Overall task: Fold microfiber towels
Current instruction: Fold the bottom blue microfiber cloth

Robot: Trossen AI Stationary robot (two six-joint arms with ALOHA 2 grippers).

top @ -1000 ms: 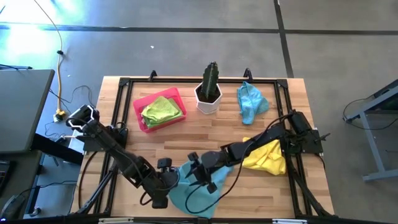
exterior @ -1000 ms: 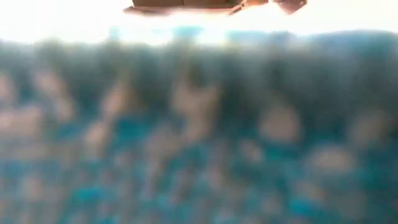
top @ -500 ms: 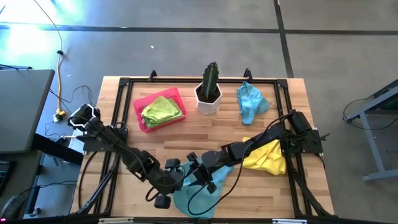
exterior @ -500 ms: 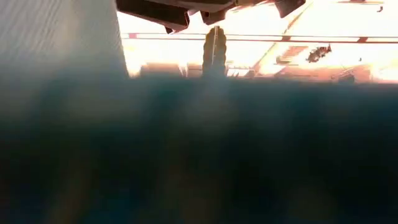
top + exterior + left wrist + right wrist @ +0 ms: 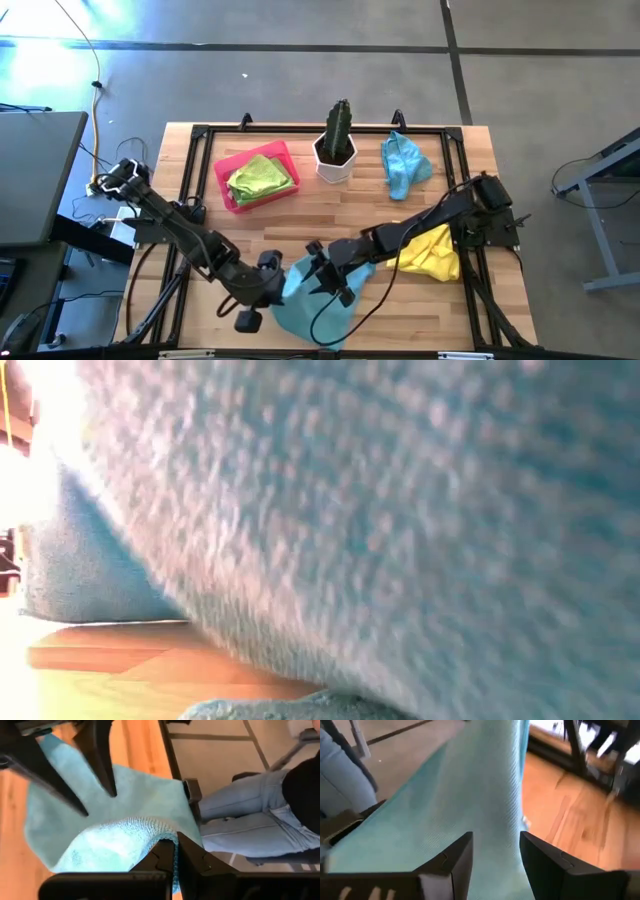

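Both arms are at the near edge of the wooden table (image 5: 330,205), working one light blue towel (image 5: 315,305) that hangs from the left gripper above the table near the middle of that edge. The left gripper (image 5: 175,854) is clamped on a raised fold of this towel; in the left wrist view its two fingers meet with the cloth's hem pinched between them. From above, that gripper sits at the towel's left side, arm reaching in from the table's left. The right gripper (image 5: 328,283) sits over the same towel just to the right of the left one, its fingers (image 5: 451,854) standing apart; the right wrist view shows the blue cloth running between and past them, but whether they press on it cannot be told. The low view is filled by the towel's blue pile, hanging close to the lens above the table surface. A second light blue towel (image 5: 404,164) lies crumpled at the far right. A yellow towel (image 5: 432,252) lies bunched at the right, under the right arm. A lime green towel (image 5: 260,178) rests in the pink tray (image 5: 226,171) at the far left. A potted cactus (image 5: 337,140) stands between the tray and the far blue towel. A person's legs in jeans (image 5: 240,815) show beyond the near table edge.
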